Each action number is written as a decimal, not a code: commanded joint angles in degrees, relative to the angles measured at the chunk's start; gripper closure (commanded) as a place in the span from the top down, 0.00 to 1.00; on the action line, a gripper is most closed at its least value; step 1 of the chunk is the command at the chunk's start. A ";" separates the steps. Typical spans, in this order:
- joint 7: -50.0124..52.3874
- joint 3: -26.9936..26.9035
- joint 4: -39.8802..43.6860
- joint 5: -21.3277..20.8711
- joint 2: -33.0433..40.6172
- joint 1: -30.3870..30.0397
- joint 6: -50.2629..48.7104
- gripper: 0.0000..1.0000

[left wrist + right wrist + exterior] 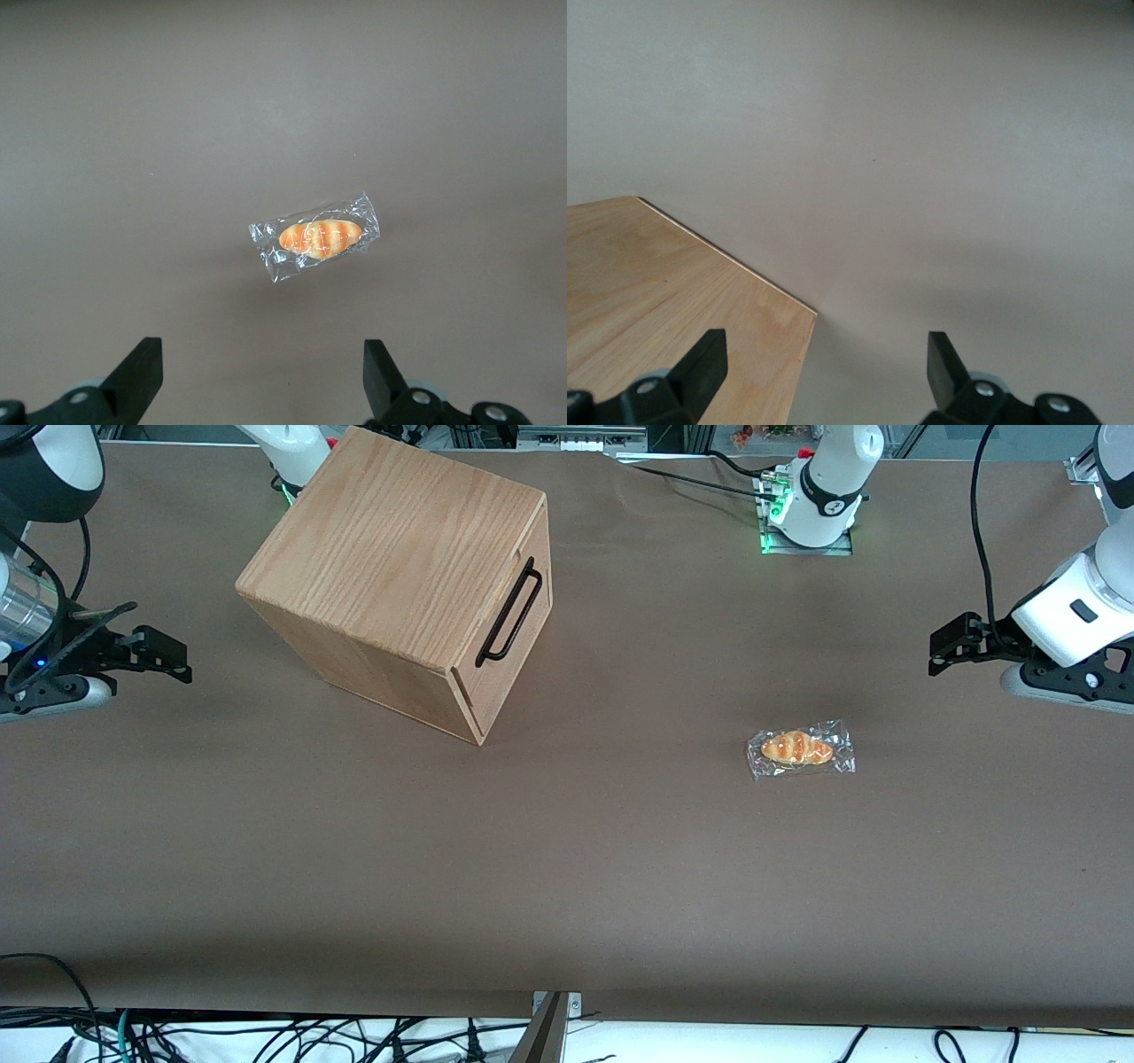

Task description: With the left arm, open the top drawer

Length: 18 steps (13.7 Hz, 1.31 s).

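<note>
- Nearest the front camera: a white table edge with loose black cables (372, 1041) and a small metal bracket (555, 1005) at the middle of it.
- The flat brown table covering (567, 868) runs matte and unbroken from there toward the arm bases.
- On it, toward the working arm's end: a small orange bread roll sealed in a clear plastic wrapper (801, 750), lying flat and well apart from the box.
- Left arm, glossy white with dark grey joints (1076, 615), reaches in over the table edge at its end; its black two-finger gripper (950, 646) hovers above the covering with jaws spread wide, holding nothing — the wrist view shows both black fingertips (142, 372) apart, the roll on the table past them.
- Farther from the camera: a light oak wooden box (399, 576), turned at an angle. Its top drawer (514, 638) sits shut, flush with the box front, its long black metal bar handle (509, 613) untouched.
- Farthest: the white arm base (819, 500) on a metal plate — green light glowing at its foot.
</note>
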State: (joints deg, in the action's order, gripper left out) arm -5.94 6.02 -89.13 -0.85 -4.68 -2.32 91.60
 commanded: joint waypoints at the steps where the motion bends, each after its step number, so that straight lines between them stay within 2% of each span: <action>1: 0.23 -0.30 0.45 1.29 0.03 0.38 -0.02 1.00; 9: 0.93 -0.04 0.45 1.82 -0.41 0.82 -0.55 1.00; 13: 0.94 -0.04 0.36 2.52 -2.25 3.55 -2.74 1.00; 16: 0.59 -0.04 0.45 6.56 -5.68 3.72 -4.50 1.00; 18: 1.11 0.66 0.45 11.55 -9.18 5.91 -4.68 1.00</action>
State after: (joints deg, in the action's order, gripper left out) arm -5.09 6.30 -89.42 7.14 -10.80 1.57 87.72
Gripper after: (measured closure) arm 0.000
